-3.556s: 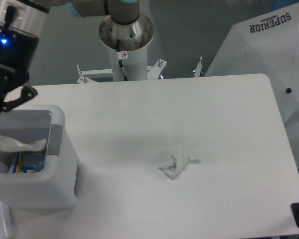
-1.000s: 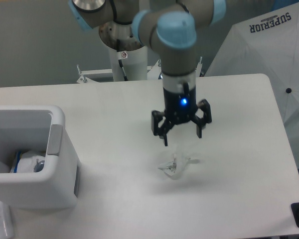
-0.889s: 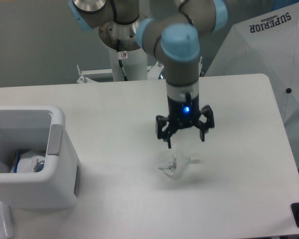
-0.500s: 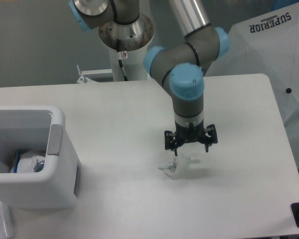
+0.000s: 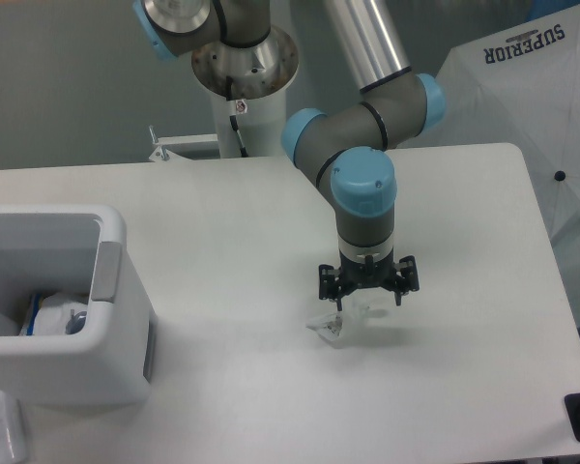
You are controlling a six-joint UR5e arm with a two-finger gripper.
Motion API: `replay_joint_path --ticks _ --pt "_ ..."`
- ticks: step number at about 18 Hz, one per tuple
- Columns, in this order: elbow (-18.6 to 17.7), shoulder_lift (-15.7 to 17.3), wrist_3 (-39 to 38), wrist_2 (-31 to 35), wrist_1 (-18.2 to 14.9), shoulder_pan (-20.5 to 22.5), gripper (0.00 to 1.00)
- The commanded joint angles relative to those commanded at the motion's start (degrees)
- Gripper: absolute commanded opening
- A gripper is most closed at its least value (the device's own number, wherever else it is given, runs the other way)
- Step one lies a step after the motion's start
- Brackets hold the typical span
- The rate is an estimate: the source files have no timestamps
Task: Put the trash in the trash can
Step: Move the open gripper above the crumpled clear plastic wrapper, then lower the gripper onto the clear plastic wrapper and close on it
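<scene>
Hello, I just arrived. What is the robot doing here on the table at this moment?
The arm is clearing litter off the table. Its gripper is low over the crumpled clear plastic scrap, with its fingers spread on either side of it, but it has not closed on it yet. The white trash can stands at the left edge of the table and already holds some trash. The scrap is the only loose piece visible in the middle of the tabletop.

Pincer (image 5: 368,293) left the trash can (image 5: 111,290) at 9 o'clock, crossed to surface centre, dropped low w/ fingers spread astride the clear plastic scrap (image 5: 333,323). White wrapper gone from its grip.
</scene>
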Motion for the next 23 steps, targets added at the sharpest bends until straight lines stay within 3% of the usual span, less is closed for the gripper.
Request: replay_joint_path --ticks 3,6,8,11,20,23 --pt "-0.44 -0.09 0.00 0.35 -0.09 -0.61 0.95" --pt "-1.05 -0.09 0.09 0.53 -0.17 -0.79 0.71" --pt "-1.49 -0.09 0.00 0.70 -0.18 -0.79 0.48" --pt "-1.41 0.08 -0.09 0.79 -0.44 -0.79 0.01" --pt "0.17 0.52 0.00 -1.05 -0.53 -0.53 0.00" --pt "4.99 0.87 -1.40 -6.21 -0.44 -0.35 0.00"
